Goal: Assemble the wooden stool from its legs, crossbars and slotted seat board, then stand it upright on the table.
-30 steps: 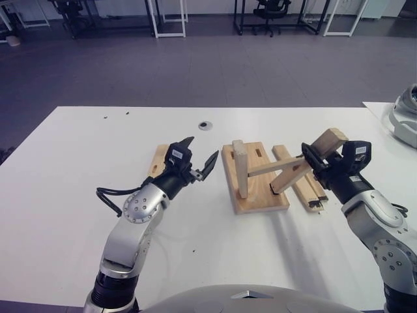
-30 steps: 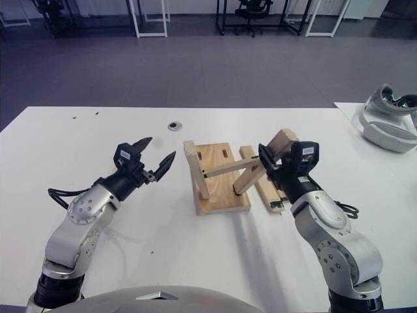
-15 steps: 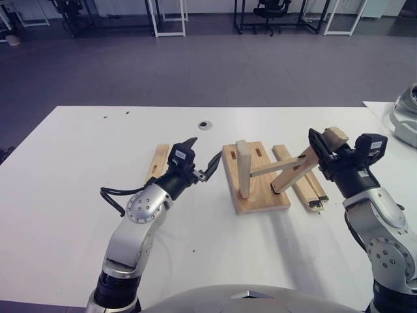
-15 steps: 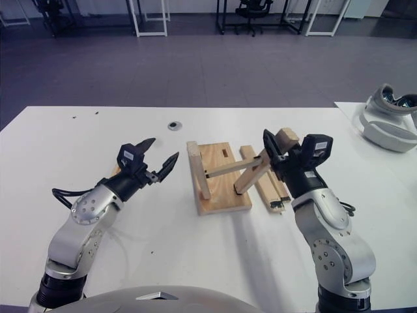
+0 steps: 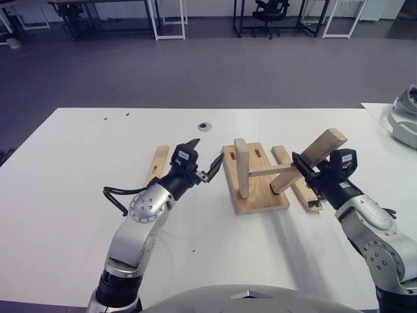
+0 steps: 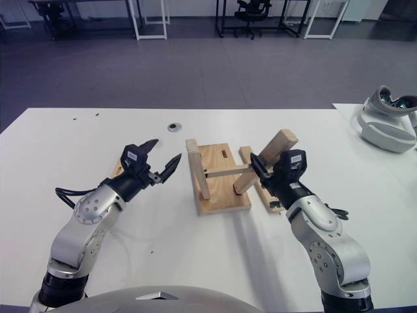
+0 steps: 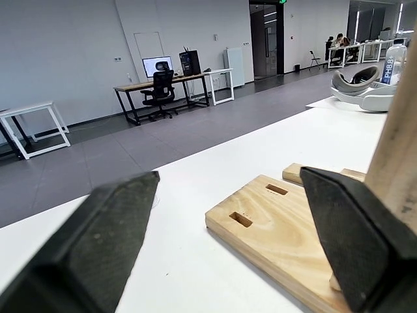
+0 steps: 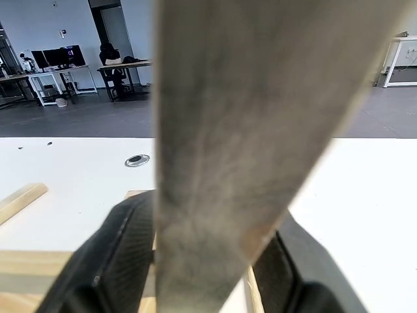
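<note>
The right jaws are held loosely around a tilted pale wooden leg (image 5: 322, 146), about midway along its length, with dark pads (image 8: 124, 248) on both sides of it. This tilted leg is seen leaning up and away to the right of the flat slotted wooden seat board (image 5: 260, 199), its lower end down by the board's right edge; whether that end touches the board cannot be told. A thin wooden crossbar (image 5: 270, 171) is run from the tilted leg across to an upright wooden leg (image 5: 242, 168), which is stood on the seat board near its left half. Whether the upright leg is seated in a slot cannot be told. The seat board is laid flat on the white bench (image 5: 78, 169), and two rectangular slots are shown open near its far edge. The left jaws are held wide apart and empty just to the left of the seat board, pointed towards it above the bench, with both dark fingers (image 7: 98, 261) spread. A flat wooden bar (image 5: 156, 163) is laid on the bench further left of the board, beyond the left jaws. More flat wooden pieces (image 5: 301, 186) are laid just beside the board's right edge, partly under the right jaws. A small dark round disc (image 5: 205, 126) is set on the bench beyond the board's far edge. A white and grey headset (image 6: 388, 124) is placed well apart to the board's right.
</note>
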